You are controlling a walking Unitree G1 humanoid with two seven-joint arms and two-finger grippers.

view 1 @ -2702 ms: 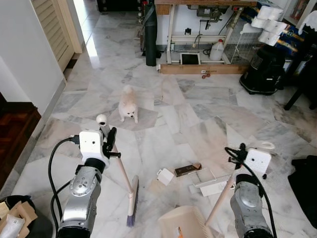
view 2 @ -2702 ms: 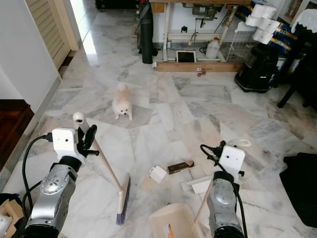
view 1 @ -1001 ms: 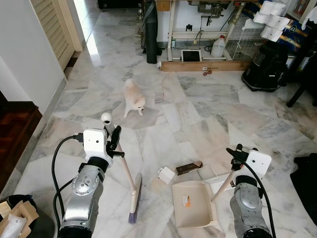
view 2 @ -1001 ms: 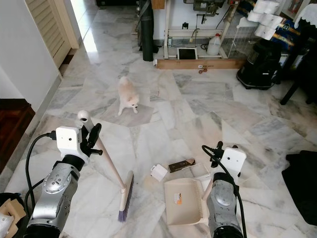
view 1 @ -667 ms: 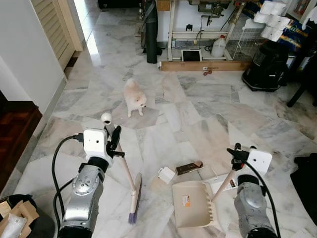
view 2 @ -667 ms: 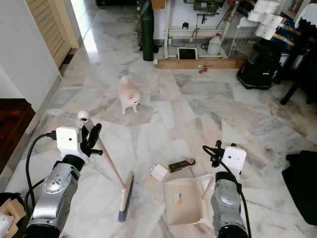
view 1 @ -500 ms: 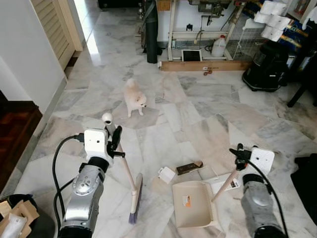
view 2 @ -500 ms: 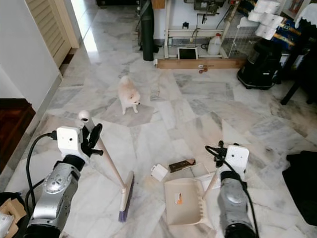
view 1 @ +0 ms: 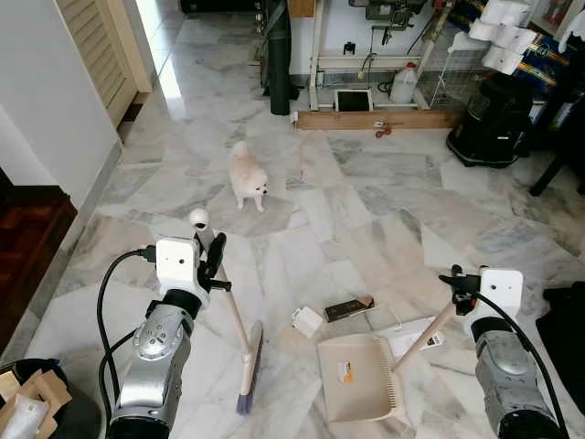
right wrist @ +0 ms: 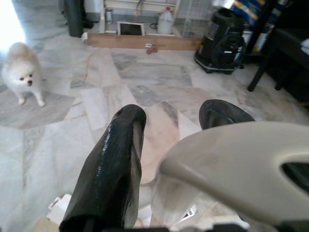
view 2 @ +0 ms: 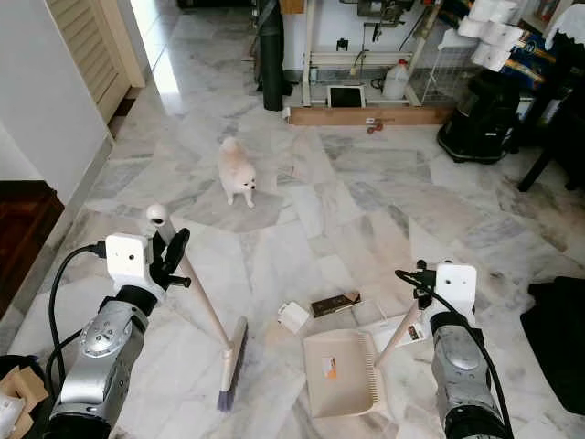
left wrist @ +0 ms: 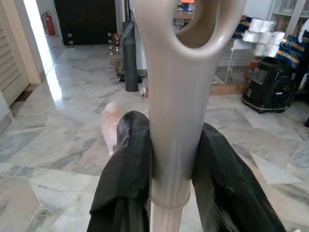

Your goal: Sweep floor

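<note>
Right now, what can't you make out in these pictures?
- Dustpan sticker: too small to read, eye views.
- Broom head: left wrist view cuts it off below the left gripper.
- Bin contents: cut by the bottom-left corner, left eye view.

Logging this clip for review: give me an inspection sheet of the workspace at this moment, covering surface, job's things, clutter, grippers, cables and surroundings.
Surface: grey-veined white marble floor, glossy.
Job's things: beige long-handled broom with purple bristles, head on the floor; beige plastic dustpan, lying flat right of it.
Clutter: small white box, dark brown flat packet, white papers, all just beyond the dustpan.
Grippers: left gripper, jaws shut on the broom handle; right gripper, jaws around the dustpan handle.
Cables: black cable looping off the left wrist; another on the right wrist.
Surroundings: small cream fluffy dog standing ahead; black vacuum cleaner far right; louvred wooden door on the left.
</note>
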